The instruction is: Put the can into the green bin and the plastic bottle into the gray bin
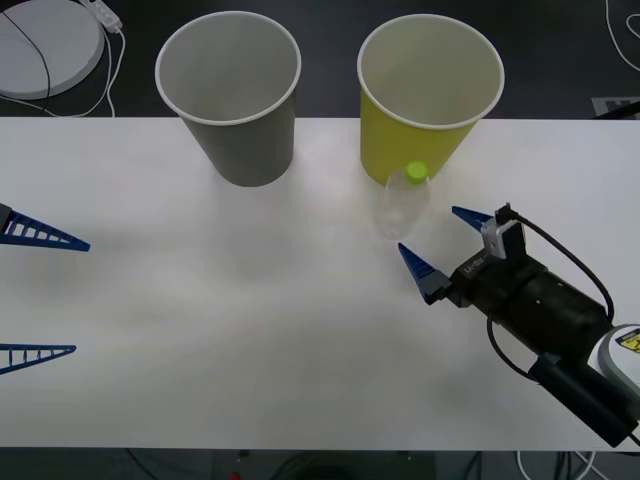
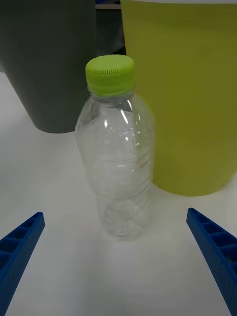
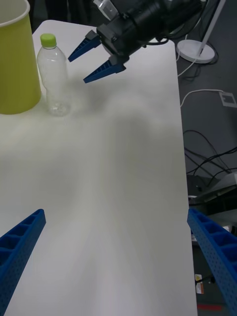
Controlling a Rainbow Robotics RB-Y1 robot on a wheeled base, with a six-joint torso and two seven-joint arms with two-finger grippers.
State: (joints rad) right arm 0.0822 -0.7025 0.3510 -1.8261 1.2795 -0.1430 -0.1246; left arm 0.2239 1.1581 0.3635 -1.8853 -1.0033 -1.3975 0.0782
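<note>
The clear plastic bottle (image 1: 403,203) with a lime-green cap stands upright on the white table (image 1: 250,340), just in front of the green bin (image 1: 425,100). To that bin's left is the gray bin (image 1: 228,100); both stand upright at the table's far edge. My right gripper (image 1: 428,229) is open, low over the table, just short of the bottle, its fingers wider apart than the bottle (image 2: 118,158). At the table's left side my left gripper (image 1: 80,296) stands open, holding nothing. The can is out of view.
A round white base (image 1: 45,45) with cables lies on the dark floor beyond the table's back left. The left wrist view shows a white stand base (image 3: 196,49) and cables on the floor past the table's edge.
</note>
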